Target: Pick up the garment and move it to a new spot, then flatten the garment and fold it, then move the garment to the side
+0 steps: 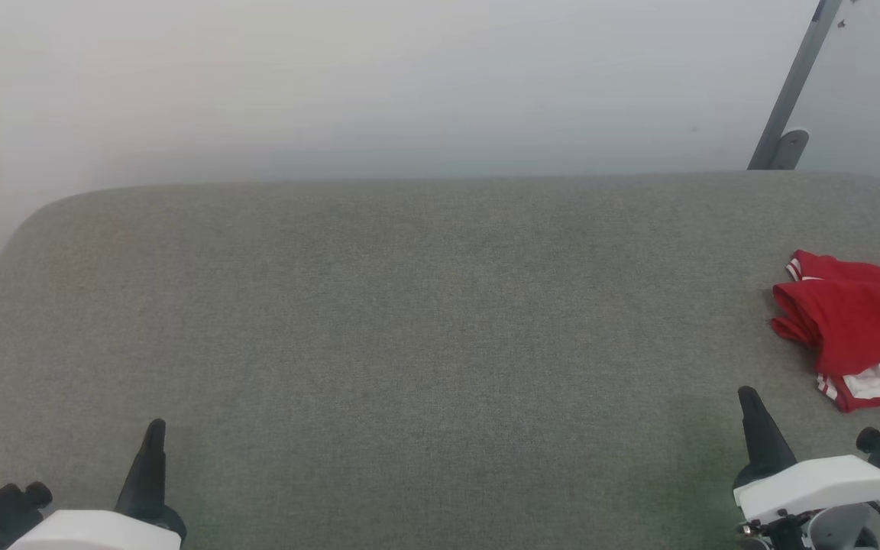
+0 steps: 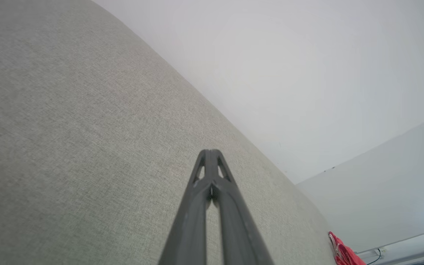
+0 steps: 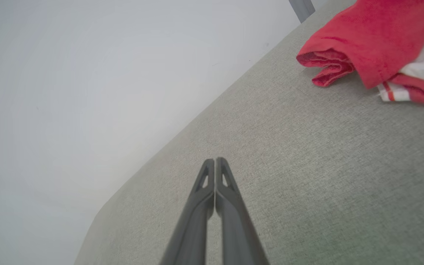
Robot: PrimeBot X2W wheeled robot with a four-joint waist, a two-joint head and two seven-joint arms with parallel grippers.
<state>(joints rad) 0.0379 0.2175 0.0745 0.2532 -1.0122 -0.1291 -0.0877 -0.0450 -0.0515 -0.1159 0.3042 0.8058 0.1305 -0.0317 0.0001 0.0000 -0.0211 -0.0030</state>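
Observation:
The garment [image 1: 860, 325] is a red T-shirt with white sleeve parts and striped trim, lying bunched and folded over at the far right of the grey padded surface [image 1: 425, 321], partly cut off by the head view's edge. The right wrist view shows the garment [image 3: 377, 40] at its upper right, apart from the fingertips. A red sliver of the garment [image 2: 344, 254] appears at the lower right of the left wrist view. My right gripper [image 1: 749, 397] is shut and empty, just below and left of the garment. My left gripper [image 1: 156, 428] is shut and empty at the lower left.
A pale wall [image 1: 379, 84] rises behind the grey surface. A grey metal bar [image 1: 791, 92] with a foot leans at the upper right, behind the far edge. The surface's far left corner [image 1: 35, 218] is rounded.

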